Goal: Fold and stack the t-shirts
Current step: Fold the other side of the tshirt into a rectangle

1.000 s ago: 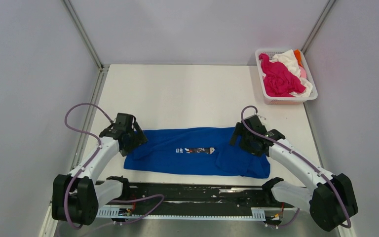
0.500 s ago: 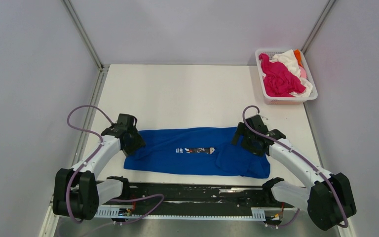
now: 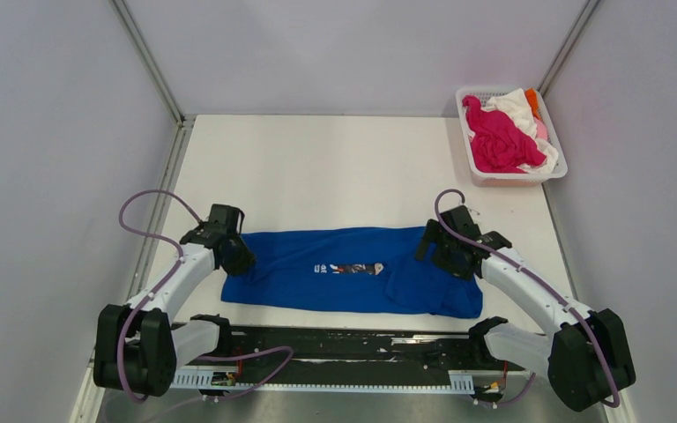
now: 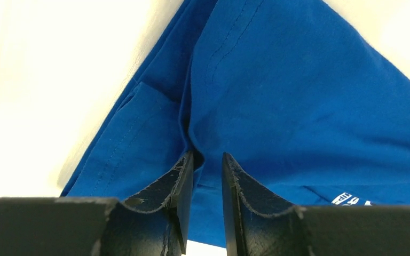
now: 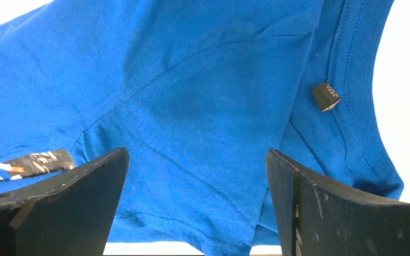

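Observation:
The royal blue t-shirt [image 3: 353, 280] lies as a long folded band across the near part of the table, its print [image 3: 348, 268] facing up. My left gripper [image 3: 234, 256] is down on the shirt's left end. In the left wrist view the blue t-shirt [image 4: 299, 106] fills the frame, and the left gripper [image 4: 207, 157] has its jaws a narrow gap apart, with a raised crease of cloth running in between the tips. My right gripper [image 3: 448, 251] sits over the right end. In the right wrist view the right gripper [image 5: 196, 153] stands wide open above the flat cloth [image 5: 192, 80], near the collar label [image 5: 325, 96].
A white slatted basket [image 3: 511, 179] stands at the far right corner, holding a magenta t-shirt [image 3: 498, 141], a white one [image 3: 516, 104], and bits of orange [image 3: 533, 101] and pink [image 3: 541, 129]. A black rail [image 3: 344, 339] runs along the near edge between the arm bases.
The left gripper's jaws have narrowed from wide to a thin gap and it has shifted slightly left and down onto the shirt's left end. The right arm has barely moved.

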Controlling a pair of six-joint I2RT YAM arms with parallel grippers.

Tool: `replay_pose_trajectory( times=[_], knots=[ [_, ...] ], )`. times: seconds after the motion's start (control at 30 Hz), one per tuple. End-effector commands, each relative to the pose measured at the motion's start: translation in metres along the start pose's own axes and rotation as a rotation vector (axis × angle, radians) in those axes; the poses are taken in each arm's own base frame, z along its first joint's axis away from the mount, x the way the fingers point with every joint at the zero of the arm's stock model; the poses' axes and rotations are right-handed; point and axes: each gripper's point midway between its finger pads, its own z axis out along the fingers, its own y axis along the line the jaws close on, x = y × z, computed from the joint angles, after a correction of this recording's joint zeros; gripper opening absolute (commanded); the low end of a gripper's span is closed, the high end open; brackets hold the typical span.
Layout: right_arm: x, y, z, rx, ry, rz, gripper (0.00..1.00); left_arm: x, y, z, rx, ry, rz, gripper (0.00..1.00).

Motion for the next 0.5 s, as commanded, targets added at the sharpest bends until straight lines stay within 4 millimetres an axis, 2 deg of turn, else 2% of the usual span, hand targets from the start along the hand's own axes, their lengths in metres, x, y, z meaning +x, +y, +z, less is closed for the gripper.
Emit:
replay_pose_trajectory(
  times=[0.0, 0.3, 0.37, 0.4, 0.47],
  knots=[
    [-0.008, 0.004, 0.001, -0.025, -0.029, -0.009, 1.0, -0.001, -0.006, 0.002, 0.02, 0.011, -0.028, 0.34],
    [-0.01, 0.004, 0.0, -0.033, -0.033, -0.003, 1.0, 0.002, 0.004, 0.01, -0.052, 0.036, -0.025, 0.33],
    [-0.011, 0.003, -0.001, -0.036, -0.037, 0.001, 1.0, 0.002, 0.005, 0.013, -0.064, 0.044, -0.02, 0.26],
    [-0.011, 0.003, -0.001, -0.036, -0.037, 0.002, 1.0, 0.001, 0.003, 0.013, -0.063, 0.045, -0.021, 0.15],
    [-0.011, 0.003, -0.001, -0.039, -0.037, 0.002, 1.0, -0.003, 0.001, 0.011, -0.058, 0.036, -0.023, 0.02]
  ],
)
